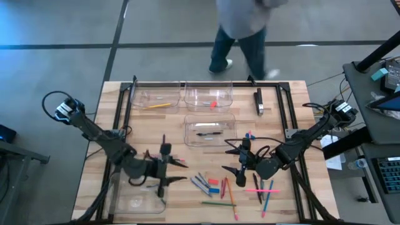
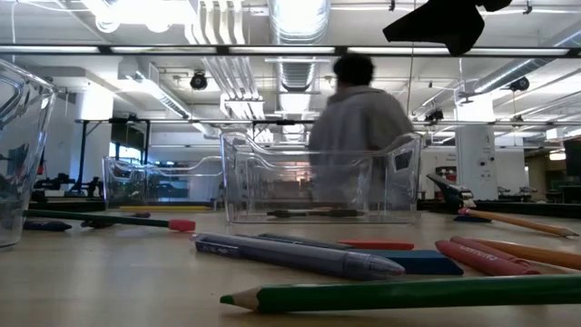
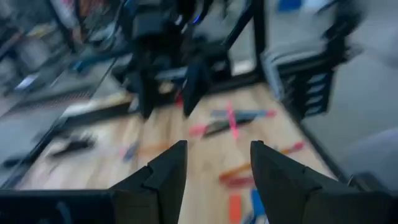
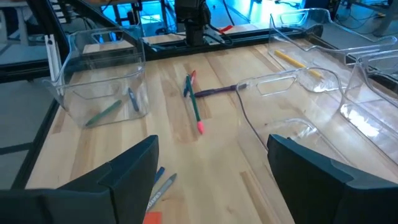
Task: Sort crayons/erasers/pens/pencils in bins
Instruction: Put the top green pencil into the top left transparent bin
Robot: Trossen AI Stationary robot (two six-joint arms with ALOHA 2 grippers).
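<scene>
My left gripper (image 1: 180, 172) hovers open over the table's near left, beside a clear bin (image 1: 134, 195). In the right wrist view that bin (image 4: 99, 93) holds a green and a blue crayon (image 4: 104, 112). My right gripper (image 1: 228, 160) is open near the middle, facing left; its wide-apart fingers (image 4: 211, 162) grasp nothing. Loose crayons, pens and an eraser (image 1: 212, 185) lie between and in front of the arms. Far bins hold a yellow pencil (image 1: 159, 105), a red eraser (image 1: 213, 104) and a dark pen (image 1: 209, 133). The left wrist view (image 3: 217, 165) is blurred.
A green pencil with a pink end (image 4: 196, 112) and a purple pen (image 4: 214, 91) lie crossed on the wood. Pink and orange pencils (image 1: 262, 190) rest near the right arm. A black oblong block (image 1: 259, 101) sits far right. A person (image 1: 240, 31) stands beyond the far edge.
</scene>
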